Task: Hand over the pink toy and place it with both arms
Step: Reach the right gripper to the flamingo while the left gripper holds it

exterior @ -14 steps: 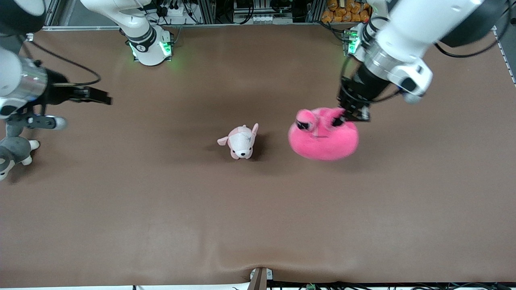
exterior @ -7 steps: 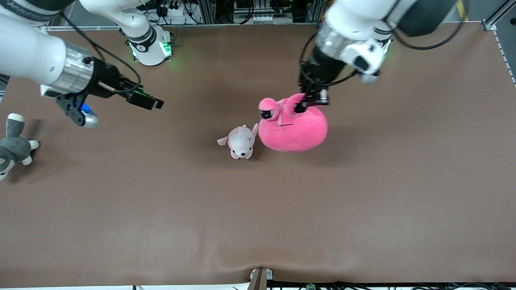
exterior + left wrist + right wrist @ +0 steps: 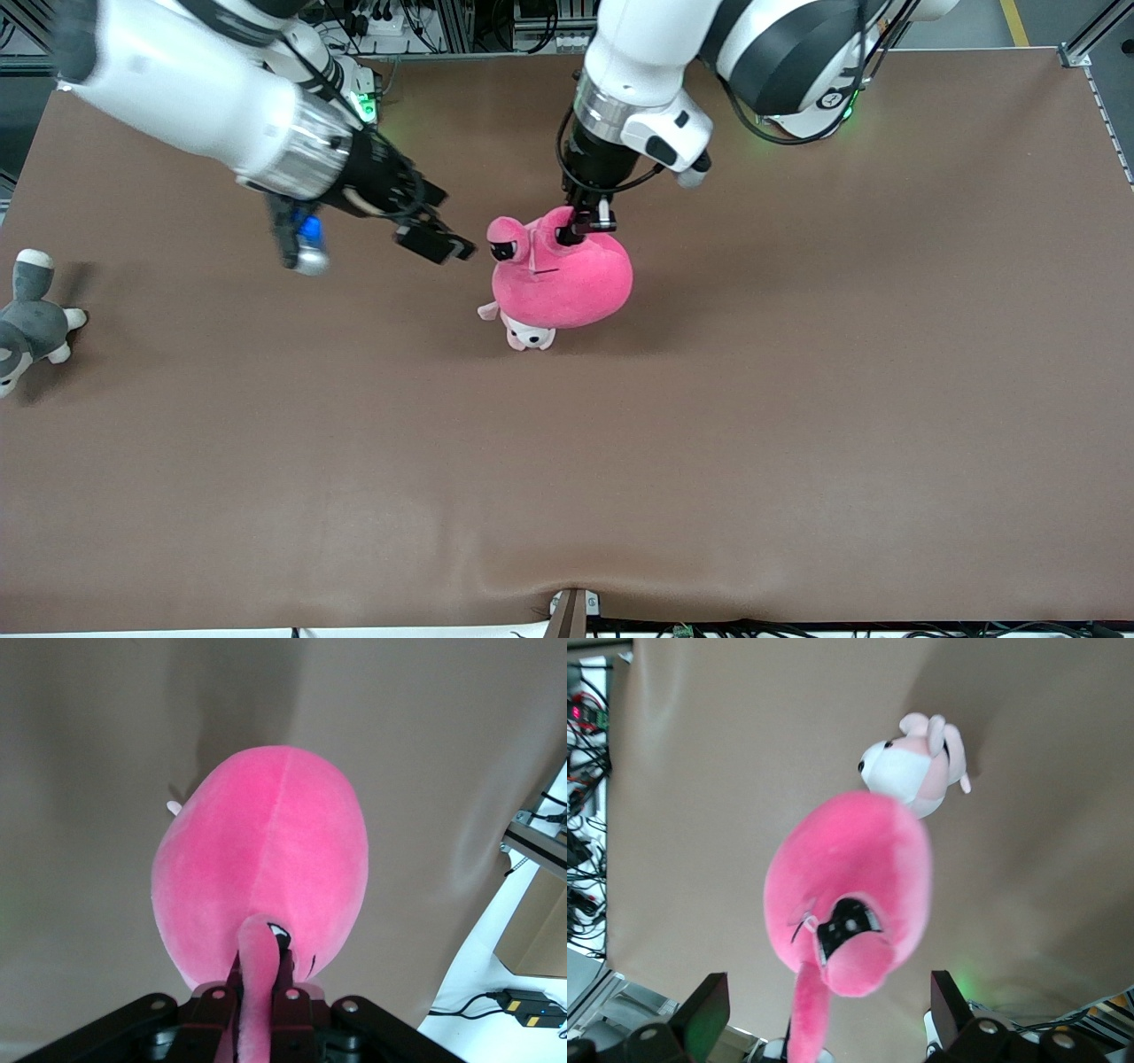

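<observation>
At nine o'clock on the brown table [image 3: 797, 425], the grey-and-white dog plush [image 3: 31, 319] lies at the right arm's end, partly cut off by the edge of the front view.

Next comes the right arm, reaching down from about eleven o'clock toward the middle. The right gripper [image 3: 440, 244] hangs in the air just beside the pink toy [image 3: 558, 275], not touching it. Its fingers [image 3: 700, 1014] are spread wide with nothing between them.

Near the middle of the table, the pink toy hangs in the air over the small pale puppy plush [image 3: 523, 332]. The toy hides most of the puppy in the front view; only its face and one ear peek out. The right wrist view shows the whole puppy lying on the table under the toy.

The left arm comes down from one o'clock. The left gripper [image 3: 585, 229] is pinched tight on a thin pink flap on top of the toy. The toy's round body hangs down below that flap. Its bulging black sleepy eye points toward the right gripper, at about nine o'clock.
</observation>
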You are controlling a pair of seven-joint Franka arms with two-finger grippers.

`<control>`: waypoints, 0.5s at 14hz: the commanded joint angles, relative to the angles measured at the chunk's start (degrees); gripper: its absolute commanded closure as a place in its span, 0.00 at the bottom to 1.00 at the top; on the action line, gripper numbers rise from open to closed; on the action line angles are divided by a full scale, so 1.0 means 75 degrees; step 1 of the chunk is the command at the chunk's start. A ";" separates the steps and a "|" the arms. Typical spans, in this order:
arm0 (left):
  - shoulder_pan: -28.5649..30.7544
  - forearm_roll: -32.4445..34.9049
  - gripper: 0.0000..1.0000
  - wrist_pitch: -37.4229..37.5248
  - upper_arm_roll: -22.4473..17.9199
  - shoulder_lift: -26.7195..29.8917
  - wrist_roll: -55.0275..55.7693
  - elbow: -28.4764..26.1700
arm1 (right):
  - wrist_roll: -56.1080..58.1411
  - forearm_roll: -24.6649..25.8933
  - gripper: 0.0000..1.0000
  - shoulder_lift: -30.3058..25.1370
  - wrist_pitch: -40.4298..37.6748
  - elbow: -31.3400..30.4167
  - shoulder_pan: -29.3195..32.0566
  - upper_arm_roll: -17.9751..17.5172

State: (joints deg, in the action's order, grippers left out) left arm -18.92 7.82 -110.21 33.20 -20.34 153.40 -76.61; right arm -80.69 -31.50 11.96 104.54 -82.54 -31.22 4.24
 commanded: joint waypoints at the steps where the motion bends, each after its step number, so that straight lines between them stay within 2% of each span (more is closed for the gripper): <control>1: -0.0488 0.0165 1.00 0.0094 -0.0452 -0.0147 0.0207 0.0475 | -0.0116 0.0376 0.00 0.0362 0.0194 0.0071 -0.0312 0.0091; 2: -0.0675 0.0165 1.00 0.0094 -0.0663 -0.0158 0.0230 0.0476 | -0.0116 0.0808 0.01 0.0409 0.0182 0.0060 -0.0383 0.0080; 3: -0.0828 0.0165 1.00 0.0094 -0.0862 -0.0159 0.0230 0.0476 | -0.0093 0.1021 0.08 0.0445 0.0159 0.0002 -0.0407 0.0079; 5: -0.0912 0.0165 1.00 0.0094 -0.0946 -0.0159 0.0230 0.0488 | -0.0104 0.1000 0.46 0.0597 0.0182 0.0036 -0.0535 0.0079; 6: -0.0912 0.0165 1.00 0.0094 -0.0958 -0.0159 0.0230 0.0476 | -0.0116 0.0977 0.68 0.0632 0.0182 0.0059 -0.0594 0.0079; 7: -0.0912 0.0165 1.00 0.0094 -0.0958 -0.0147 0.0230 0.0476 | -0.0116 0.0954 0.80 0.0632 0.0182 0.0071 -0.0630 0.0079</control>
State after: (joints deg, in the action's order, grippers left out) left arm -24.69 7.82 -110.21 26.59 -20.71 153.53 -75.23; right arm -80.72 -24.96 16.51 105.84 -82.70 -34.61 4.27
